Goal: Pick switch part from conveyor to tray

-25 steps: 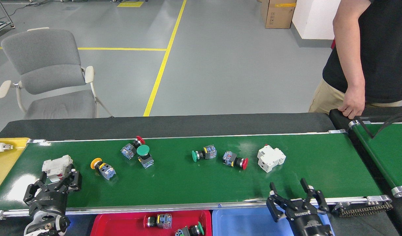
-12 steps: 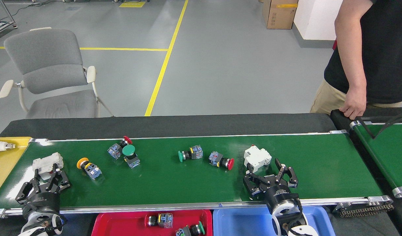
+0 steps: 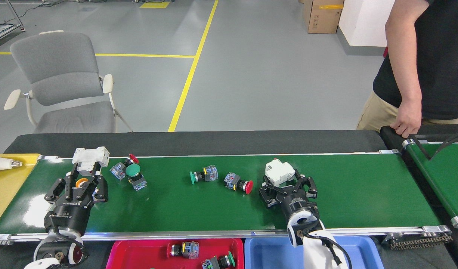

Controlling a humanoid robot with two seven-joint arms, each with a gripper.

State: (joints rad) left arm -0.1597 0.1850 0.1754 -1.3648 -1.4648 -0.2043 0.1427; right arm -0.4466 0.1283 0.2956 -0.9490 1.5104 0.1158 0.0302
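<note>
The conveyor (image 3: 199, 209) is the wide green belt across the head view. My left gripper (image 3: 84, 172) is shut on a white switch part (image 3: 90, 157), held above the belt's left end. A yellow-capped push button (image 3: 79, 182) shows between its links underneath. My right gripper (image 3: 285, 182) stands open around a second white switch part (image 3: 277, 172) on the belt, with a finger on each side. At the near edge sit a red tray (image 3: 139, 250) holding push buttons and a blue tray (image 3: 270, 250).
Push buttons lie on the belt: red-capped (image 3: 121, 167), green-capped (image 3: 135, 175), green-capped (image 3: 201, 175), red-capped (image 3: 238, 183). A yellow tray (image 3: 5, 183) is at far left, a narrower green belt (image 3: 442, 175) at right. A person's hand (image 3: 406, 125) rests there. A grey chair (image 3: 61, 86) stands behind.
All loose parts drifted left on the belt. My left gripper took the white part and lifted it up and right. My right gripper reached forward over the belt, around the other white part.
</note>
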